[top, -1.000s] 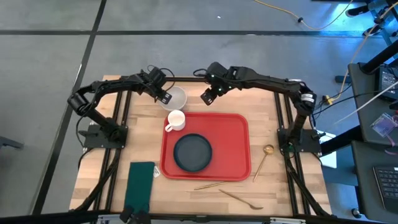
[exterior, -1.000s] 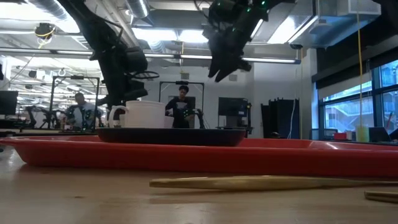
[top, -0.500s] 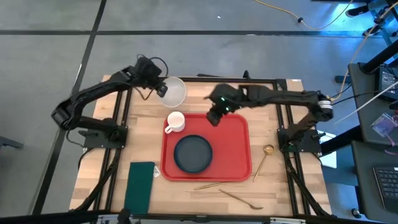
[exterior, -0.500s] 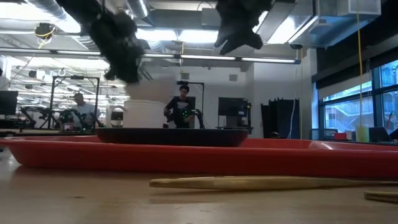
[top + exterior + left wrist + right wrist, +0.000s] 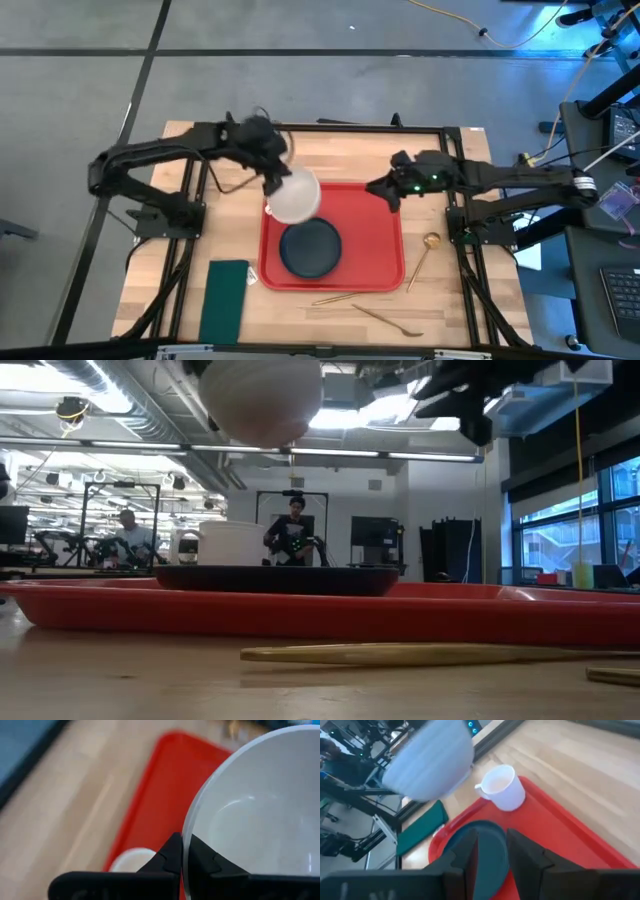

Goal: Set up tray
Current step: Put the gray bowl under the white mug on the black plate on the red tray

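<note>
The left gripper now pinches the rim of a white bowl, carried in from beyond the tray's far edge to hang over the red tray, above the white mug and near the dark plate. Placement looks close. The right gripper, fingers slightly apart and empty, has pulled back to the tray's far right corner.
</note>
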{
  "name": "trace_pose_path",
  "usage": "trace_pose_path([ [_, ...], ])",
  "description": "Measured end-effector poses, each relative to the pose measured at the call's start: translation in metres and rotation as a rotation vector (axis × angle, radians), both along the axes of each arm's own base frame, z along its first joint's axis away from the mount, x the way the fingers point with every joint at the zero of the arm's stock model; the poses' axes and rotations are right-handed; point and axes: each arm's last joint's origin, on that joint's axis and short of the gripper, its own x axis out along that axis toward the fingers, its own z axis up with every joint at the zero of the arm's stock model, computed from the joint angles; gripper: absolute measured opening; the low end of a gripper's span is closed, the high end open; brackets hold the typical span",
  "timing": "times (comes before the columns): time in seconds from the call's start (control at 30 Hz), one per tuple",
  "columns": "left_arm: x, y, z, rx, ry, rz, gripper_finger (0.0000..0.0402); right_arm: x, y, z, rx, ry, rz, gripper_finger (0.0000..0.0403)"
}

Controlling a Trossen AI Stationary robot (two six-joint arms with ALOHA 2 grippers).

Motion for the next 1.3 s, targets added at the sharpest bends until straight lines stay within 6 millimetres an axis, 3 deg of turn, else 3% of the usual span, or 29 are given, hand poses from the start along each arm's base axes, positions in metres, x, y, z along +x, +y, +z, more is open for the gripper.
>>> trace_pose_path([
  [0.13, 0.035, -0.025, -0.01, -0.043, 0.093, -0.03, 0.0004, -0.014, 0.002, -0.005, 0.005, -0.013, 0.021, 0.0105],
  [0.27, 0.067, -0.046, -0.035, -0.059, 0.191, -0.024, 0.0004, -0.019, 0.004, -0.01, 0.008, 0.018, 0.038, 0.0104],
  [0.53, 0.1, -0.07, -0.096, -0.117, 0.391, 0.052, 0.0004, -0.018, 0.009, -0.015, -0.026, 0.046, 0.104, 0.0107],
  [0.8, 0.109, -0.076, -0.121, -0.131, 0.474, 0.119, 0.0004, -0.018, 0.014, -0.015, -0.027, 0.048, 0.137, 0.0107],
  [1.3, 0.101, -0.091, -0.121, -0.023, 0.519, 0.196, 0.0004, -0.018, 0.016, -0.015, -0.024, 0.048, 0.147, 0.0107],
])
